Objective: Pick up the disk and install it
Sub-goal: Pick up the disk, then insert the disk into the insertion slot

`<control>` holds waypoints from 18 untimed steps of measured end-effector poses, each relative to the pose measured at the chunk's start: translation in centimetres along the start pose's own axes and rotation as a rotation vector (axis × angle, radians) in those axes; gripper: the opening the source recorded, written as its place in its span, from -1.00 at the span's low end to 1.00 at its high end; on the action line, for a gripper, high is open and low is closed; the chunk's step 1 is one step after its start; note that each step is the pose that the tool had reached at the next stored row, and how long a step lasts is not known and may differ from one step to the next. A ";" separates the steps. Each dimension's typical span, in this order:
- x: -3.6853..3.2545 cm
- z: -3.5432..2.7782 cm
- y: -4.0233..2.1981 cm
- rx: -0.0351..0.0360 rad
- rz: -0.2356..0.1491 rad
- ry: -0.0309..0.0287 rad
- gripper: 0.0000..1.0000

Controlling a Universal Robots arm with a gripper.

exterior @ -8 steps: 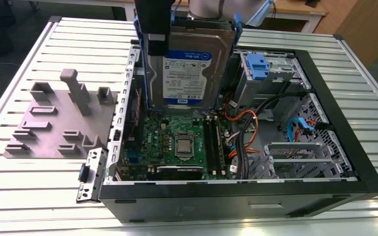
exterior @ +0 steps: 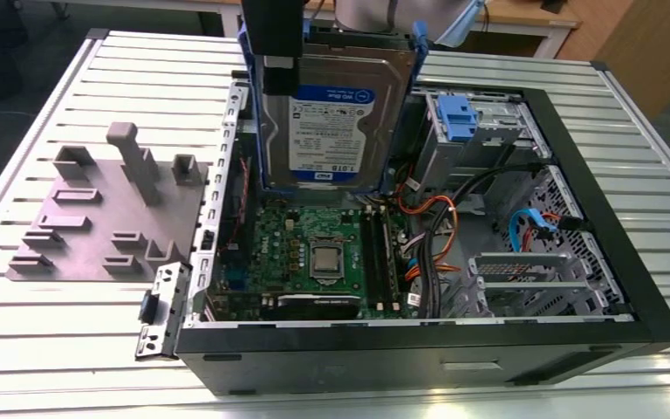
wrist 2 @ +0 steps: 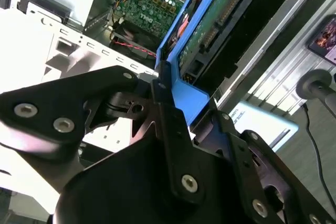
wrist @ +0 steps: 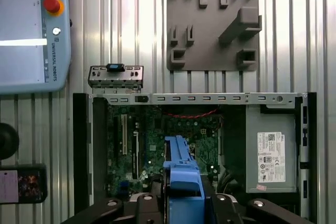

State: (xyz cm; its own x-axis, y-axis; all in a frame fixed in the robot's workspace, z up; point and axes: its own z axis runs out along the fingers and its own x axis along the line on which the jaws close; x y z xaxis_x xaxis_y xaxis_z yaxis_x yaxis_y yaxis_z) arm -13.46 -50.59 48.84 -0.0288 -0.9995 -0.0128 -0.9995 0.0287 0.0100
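Our claw (wrist 2: 181,95) was closed on the disk (exterior: 335,113), its black fingers (wrist 2: 176,129) pressed against the blue rail, and we saw the disk held upright with its label facing the exterior view. At the exterior view's left a grey holder plate (exterior: 91,218) lay on the ribbed bench (exterior: 32,367). In the middle the disk hung above the open computer case (exterior: 428,353), over its green circuit board (exterior: 311,253). Further right, a blue latch (exterior: 456,113) sat on the case's metal cage.
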 end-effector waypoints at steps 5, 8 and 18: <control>0.00 0.01 0.00 0.0001 0.000 0.0007 -0.27; 0.00 0.01 0.00 0.0003 0.000 0.0086 -0.27; 0.00 0.01 -0.02 0.0006 0.000 0.0174 -0.27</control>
State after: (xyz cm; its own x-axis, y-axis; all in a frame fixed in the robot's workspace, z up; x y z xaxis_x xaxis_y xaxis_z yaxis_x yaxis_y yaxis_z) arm -13.44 -50.59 48.83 -0.0289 -0.9996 0.0046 -0.9995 0.0289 0.0094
